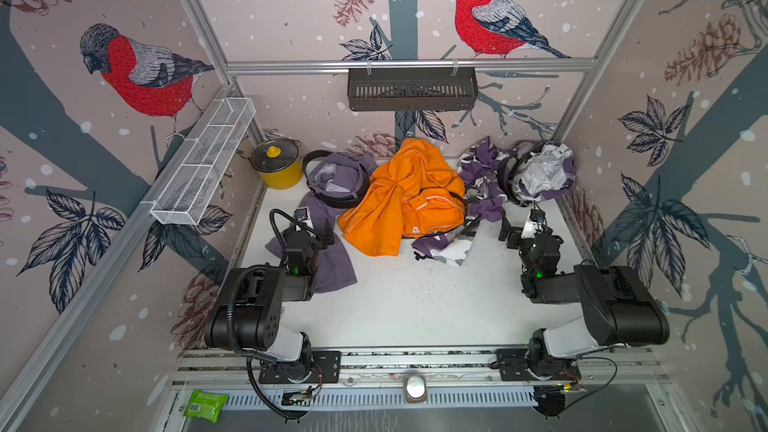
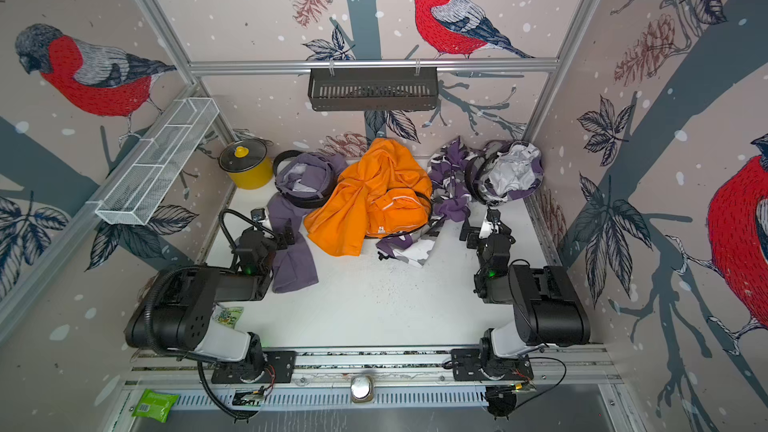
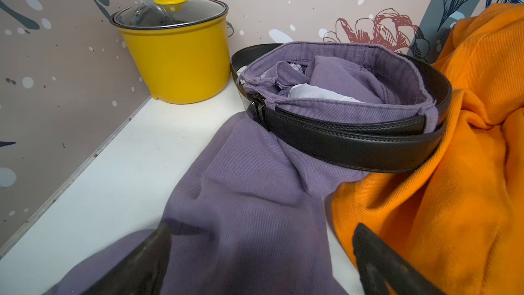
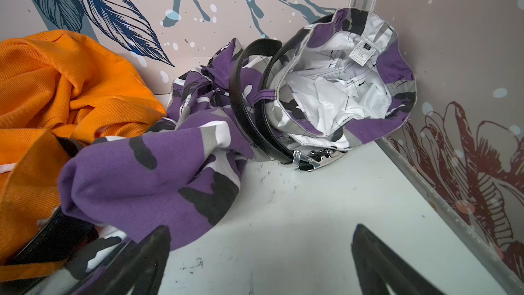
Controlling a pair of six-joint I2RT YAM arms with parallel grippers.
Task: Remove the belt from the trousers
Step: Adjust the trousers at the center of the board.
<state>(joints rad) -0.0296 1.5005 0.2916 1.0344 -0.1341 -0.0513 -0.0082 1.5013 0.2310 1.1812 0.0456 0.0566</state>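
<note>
Nearest lies a green packet (image 1: 205,406), in front of the white desk (image 1: 415,305). Beyond it, the left end effector (image 3: 262,229) hangs with its fingers (image 3: 136,265) well apart above a leg of the purple trousers (image 3: 249,194) and holds nothing. The right end effector (image 4: 261,229) is equally wide apart over bare desk, just beside the camo trousers (image 4: 158,166), and is also empty.

I judge that the task is at its very start, because no belt is out of its trousers. Behind the purple leg, the black belt (image 3: 354,146) goes around the waistband and is closed by a dark clasp (image 3: 259,106). It looks like smooth leather with a stitched edge, stiff enough to keep an oval. The cloth is soft, ribbed twill. The next move probably calls for opening this clasp while the other end effector pins the waistband.

The camo pair carries a second belt (image 4: 241,103) with a shiny metal buckle (image 4: 309,158). The orange trousers (image 1: 399,201) between the two pairs carry a third belt (image 4: 51,239). Farther back stands a glass-lidded yellow pot (image 1: 278,168). On the walls hang a white mesh basket (image 1: 203,164) and a black slotted basket (image 1: 411,89).
</note>
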